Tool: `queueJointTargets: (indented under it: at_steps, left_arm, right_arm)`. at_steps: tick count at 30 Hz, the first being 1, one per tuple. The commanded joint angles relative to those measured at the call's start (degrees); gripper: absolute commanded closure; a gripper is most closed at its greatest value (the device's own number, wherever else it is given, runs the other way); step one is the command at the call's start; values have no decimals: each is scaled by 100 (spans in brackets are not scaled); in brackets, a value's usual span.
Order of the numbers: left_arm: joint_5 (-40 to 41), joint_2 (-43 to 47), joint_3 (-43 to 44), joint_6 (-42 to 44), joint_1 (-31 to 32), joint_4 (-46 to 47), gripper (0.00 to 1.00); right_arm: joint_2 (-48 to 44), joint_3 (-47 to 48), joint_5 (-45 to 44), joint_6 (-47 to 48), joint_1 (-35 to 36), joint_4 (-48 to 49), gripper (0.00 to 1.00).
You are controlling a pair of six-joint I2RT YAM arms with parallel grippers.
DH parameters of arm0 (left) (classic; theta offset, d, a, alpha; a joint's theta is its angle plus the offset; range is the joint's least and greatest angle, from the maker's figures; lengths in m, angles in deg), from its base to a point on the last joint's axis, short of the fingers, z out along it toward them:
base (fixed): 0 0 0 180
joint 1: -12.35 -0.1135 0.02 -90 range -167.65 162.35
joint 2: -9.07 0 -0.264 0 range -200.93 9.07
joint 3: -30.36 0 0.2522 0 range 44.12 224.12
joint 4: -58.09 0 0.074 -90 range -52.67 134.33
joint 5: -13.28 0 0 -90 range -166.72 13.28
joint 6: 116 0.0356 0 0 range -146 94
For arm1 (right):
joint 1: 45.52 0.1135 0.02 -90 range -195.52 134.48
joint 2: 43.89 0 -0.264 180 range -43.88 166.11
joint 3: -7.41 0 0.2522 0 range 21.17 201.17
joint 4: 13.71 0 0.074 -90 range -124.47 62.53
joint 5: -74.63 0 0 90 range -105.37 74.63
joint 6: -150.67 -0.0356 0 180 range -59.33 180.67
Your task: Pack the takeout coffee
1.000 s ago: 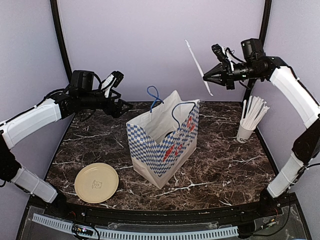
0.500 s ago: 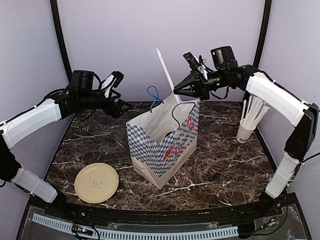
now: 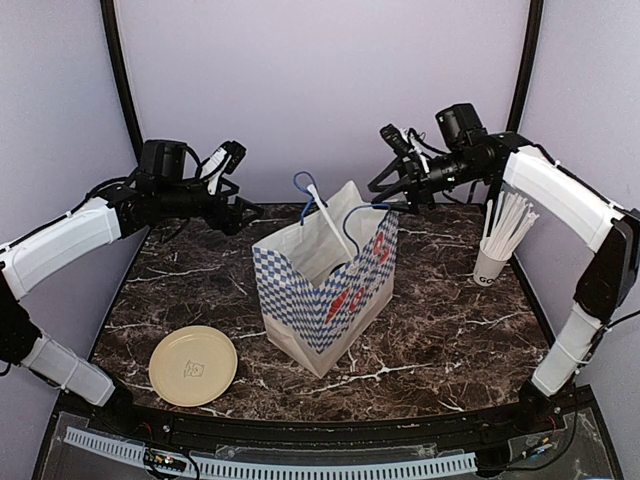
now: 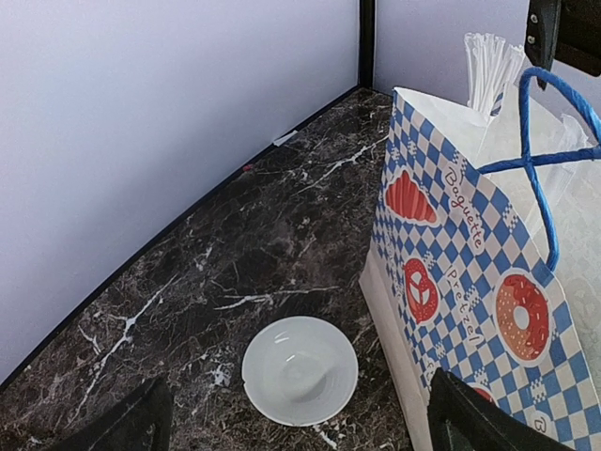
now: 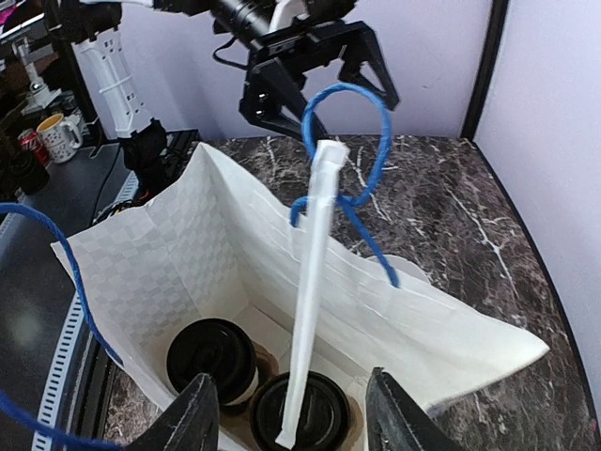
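- Bag [image 5: 221, 240], centre frame: two black-lidded cups [image 5: 211, 355] on its floor, one wrapped straw [image 5: 311, 301] leaning inside.
- Right claw [image 5: 289, 381]: half open, empty.
- Left claw [image 4: 299, 387]: spread wide, empty.

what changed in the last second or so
The right gripper swung left and down from high at the right, carrying the wrapped straw over the bag, and let it go. The straw now leans inside, its lower end by the lidded cups, and the jaws are open. The left gripper, bag, plate and cup of straws stayed put.
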Motion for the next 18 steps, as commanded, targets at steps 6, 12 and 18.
queueJointTargets:
  at_steps: [6, 12, 18]
  left_arm:
    - [447, 1108, 152, -419, 8, 488, 3]
    - [-334, 1516, 819, -820, 11, 108, 3]
    - [2261, 1203, 1507, -847, 20, -1356, 2]
  right_arm:
    - [-1520, -784, -998, -1992, -1659, 1208, 38]
    - [-2653, -1966, -1638, -3037, -3083, 1969, 2]
    - [-3529, -2560, -5373, -3832, -3113, 2677, 1]
